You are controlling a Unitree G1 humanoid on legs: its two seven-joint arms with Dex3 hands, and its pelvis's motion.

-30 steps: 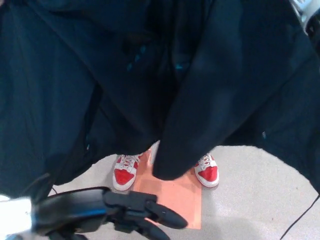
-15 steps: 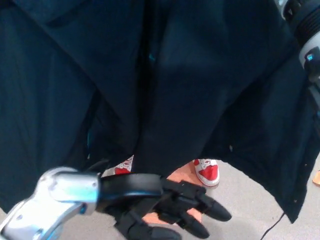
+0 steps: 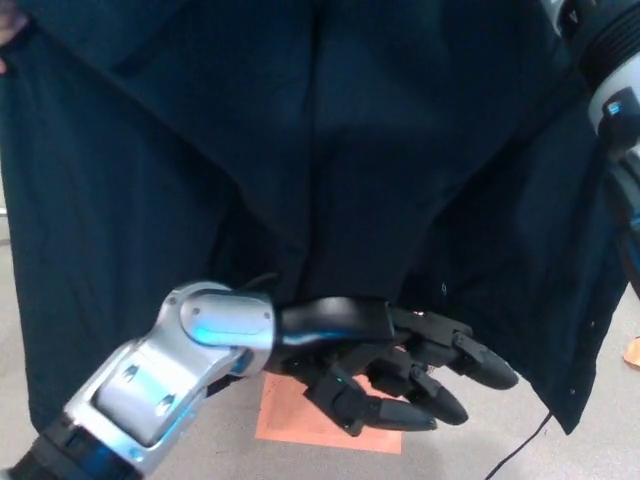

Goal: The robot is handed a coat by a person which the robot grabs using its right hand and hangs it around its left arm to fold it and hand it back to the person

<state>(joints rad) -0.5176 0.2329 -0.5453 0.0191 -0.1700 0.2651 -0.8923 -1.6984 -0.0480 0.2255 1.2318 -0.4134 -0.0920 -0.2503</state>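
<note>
A dark navy coat (image 3: pixel 330 150) hangs spread across nearly the whole head view. My left arm (image 3: pixel 170 380) reaches in from the bottom left. Its black left hand (image 3: pixel 400 370) is open with fingers apart, in front of the coat's lower hem and holding nothing. My right wrist (image 3: pixel 605 60) shows at the top right edge against the coat's upper corner. The right hand itself runs off the top edge, so its grip is hidden. At the top left corner a bit of a person's hand (image 3: pixel 8 28) shows at the coat's edge.
An orange square mark (image 3: pixel 300 425) lies on the grey floor below my left hand. A thin black cable (image 3: pixel 525 445) trails across the floor at the bottom right. A small orange thing (image 3: pixel 632 352) sits at the right edge.
My left arm has reached forward under the coat's hem. The coat now hangs lower and closer, hiding the person's red and white shoes.
</note>
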